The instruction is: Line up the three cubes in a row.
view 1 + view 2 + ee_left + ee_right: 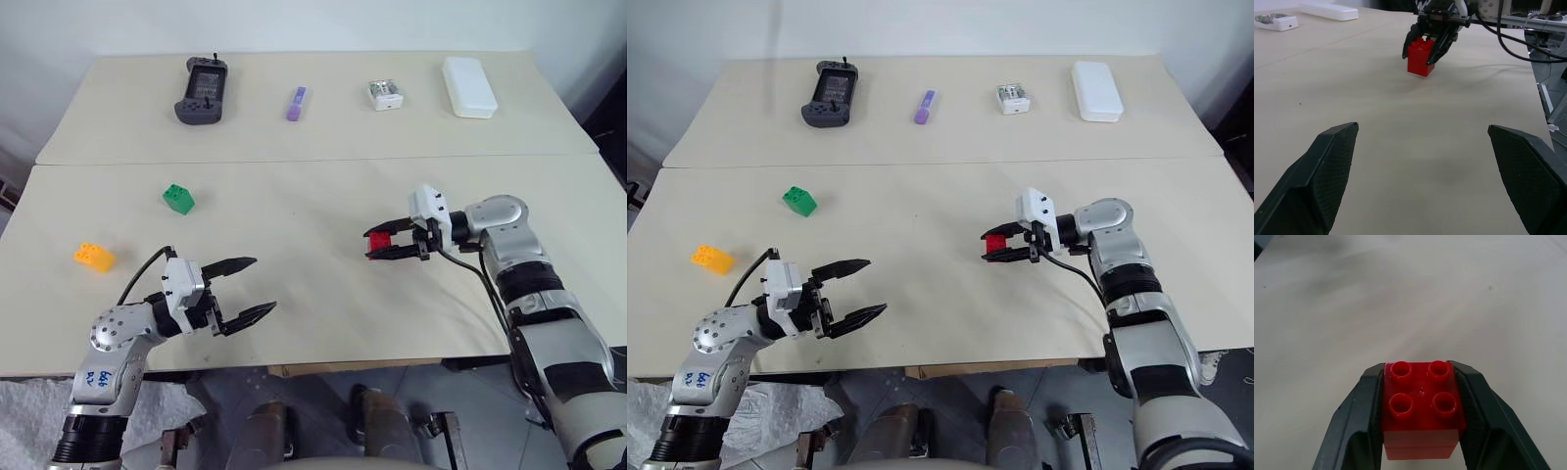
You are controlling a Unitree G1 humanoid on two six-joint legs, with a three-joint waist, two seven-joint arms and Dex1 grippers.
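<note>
Red cube between right gripper's fingers

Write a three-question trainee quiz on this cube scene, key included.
1. True or false: the right tool is shut on the small red studded plastic cube.
2. Which cube lies nearer the far table edge: A, the green studded plastic cube, or B, the orange-yellow studded plastic cube?
3. Fill in: the left tool is ____, holding nothing.

Key: 1 true; 2 A; 3 open.
</note>
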